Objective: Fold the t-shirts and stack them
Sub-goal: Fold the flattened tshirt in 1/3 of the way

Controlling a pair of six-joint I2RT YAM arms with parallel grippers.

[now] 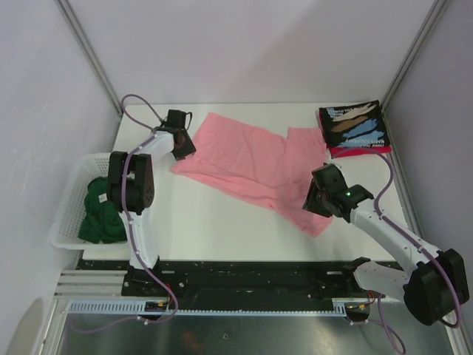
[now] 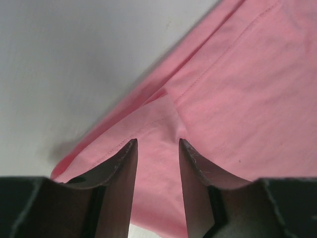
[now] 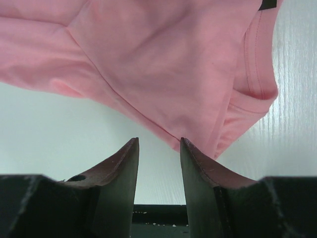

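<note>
Pink t-shirt [image 1: 251, 163] lies spread across mid-frame on the table [image 1: 222, 229]. Left gripper [image 2: 157, 144], jaws spread, is over its lower-left corner, cloth under the tips. Right gripper [image 3: 158, 141], jaws likewise spread, sits just short of the lower-right hem, holding nothing

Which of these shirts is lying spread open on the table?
The pink t-shirt, opened out mid-table. The black printed t-shirt sits folded on a red t-shirt at the far right corner, and the green t-shirt is bunched in the white basket.
</note>
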